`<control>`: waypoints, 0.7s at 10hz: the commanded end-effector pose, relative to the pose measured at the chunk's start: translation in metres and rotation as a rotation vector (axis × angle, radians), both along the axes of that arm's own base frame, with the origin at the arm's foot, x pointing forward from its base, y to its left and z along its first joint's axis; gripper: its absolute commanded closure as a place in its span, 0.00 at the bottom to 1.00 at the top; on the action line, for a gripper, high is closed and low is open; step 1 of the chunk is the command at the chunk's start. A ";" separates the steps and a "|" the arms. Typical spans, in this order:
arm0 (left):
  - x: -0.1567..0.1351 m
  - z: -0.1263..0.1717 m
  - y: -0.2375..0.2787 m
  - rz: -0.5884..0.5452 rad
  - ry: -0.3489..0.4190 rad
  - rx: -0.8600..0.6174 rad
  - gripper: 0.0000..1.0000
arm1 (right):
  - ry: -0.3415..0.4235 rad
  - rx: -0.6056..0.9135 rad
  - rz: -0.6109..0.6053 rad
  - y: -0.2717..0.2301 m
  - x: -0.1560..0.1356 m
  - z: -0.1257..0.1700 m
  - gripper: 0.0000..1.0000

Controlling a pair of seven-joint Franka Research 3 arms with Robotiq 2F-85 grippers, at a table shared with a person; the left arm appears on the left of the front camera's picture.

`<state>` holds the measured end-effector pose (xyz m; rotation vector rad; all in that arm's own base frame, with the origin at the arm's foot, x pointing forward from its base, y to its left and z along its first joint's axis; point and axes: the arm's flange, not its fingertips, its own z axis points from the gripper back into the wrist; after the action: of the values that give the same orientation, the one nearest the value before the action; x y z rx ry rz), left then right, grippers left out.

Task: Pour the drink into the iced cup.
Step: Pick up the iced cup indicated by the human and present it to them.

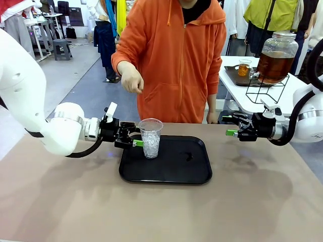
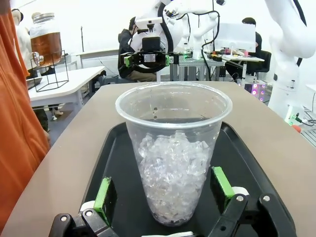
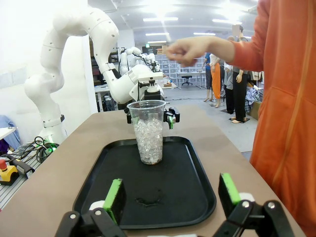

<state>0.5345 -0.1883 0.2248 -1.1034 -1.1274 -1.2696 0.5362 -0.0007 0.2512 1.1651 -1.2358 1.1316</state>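
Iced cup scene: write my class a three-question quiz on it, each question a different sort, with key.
1. True or false: the left gripper is shut on the iced cup.
2. The cup stands on: A the black tray; B the bare table; C a plate.
3. Which gripper hangs open, clear of the tray?
Key: 1 false, its jaws stand open either side; 2 A; 3 the right gripper.

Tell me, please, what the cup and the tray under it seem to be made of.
The cup: likely thin clear plastic, glossy; the ice shows through its wall. The tray: probably hard plastic, black, with a dull sheen; it has a moulded raised rim and soft reflections.
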 end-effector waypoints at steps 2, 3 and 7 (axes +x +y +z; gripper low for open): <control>0.004 -0.001 -0.010 -0.029 0.019 0.003 0.00 | -0.005 0.004 -0.003 0.001 0.001 0.003 0.00; 0.004 -0.002 -0.015 -0.037 0.022 0.006 0.00 | -0.005 0.004 -0.003 0.001 0.001 0.003 0.00; 0.004 -0.003 -0.030 -0.025 0.036 0.004 0.00 | -0.005 0.004 -0.003 0.001 0.001 0.003 0.00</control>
<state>0.5318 -0.2126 0.2236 -1.1390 -1.0954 -1.2841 0.5362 -0.0007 0.2512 1.1651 -1.2358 1.1316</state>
